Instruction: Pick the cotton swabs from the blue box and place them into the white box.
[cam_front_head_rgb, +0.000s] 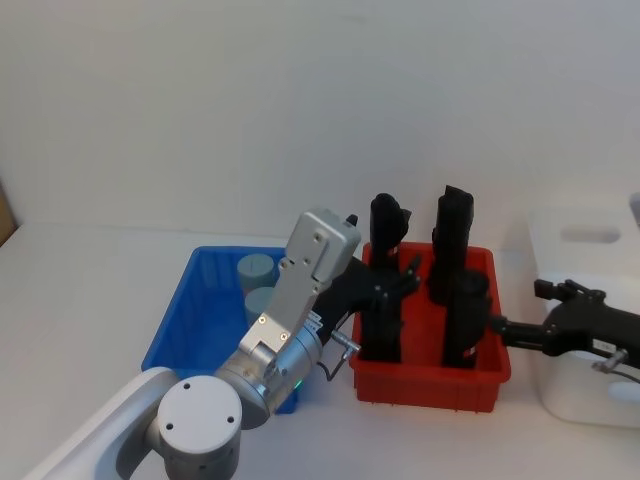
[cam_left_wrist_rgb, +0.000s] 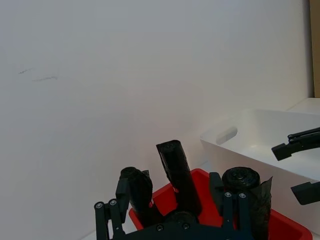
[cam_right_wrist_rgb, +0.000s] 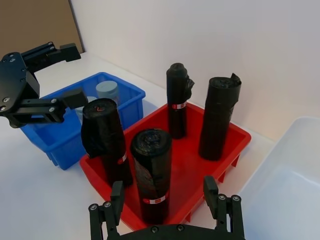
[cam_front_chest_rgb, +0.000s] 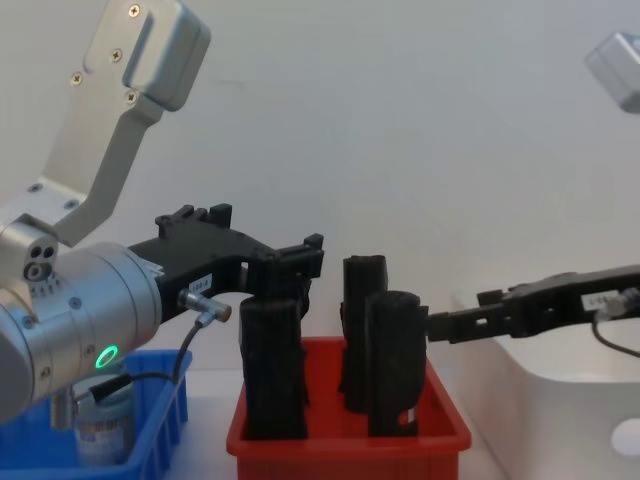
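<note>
The cotton swabs (cam_front_head_rgb: 258, 269) stand in the blue box (cam_front_head_rgb: 172, 330) on the worktop, while the left gripper (cam_right_wrist_rgb: 75, 74), jaws spread and empty, hangs over the red bin's (cam_front_head_rgb: 430, 385) left side, and the right gripper (cam_left_wrist_rgb: 292, 170), jaws likewise spread, hovers between that bin and the white box (cam_front_head_rgb: 585, 390).
</note>
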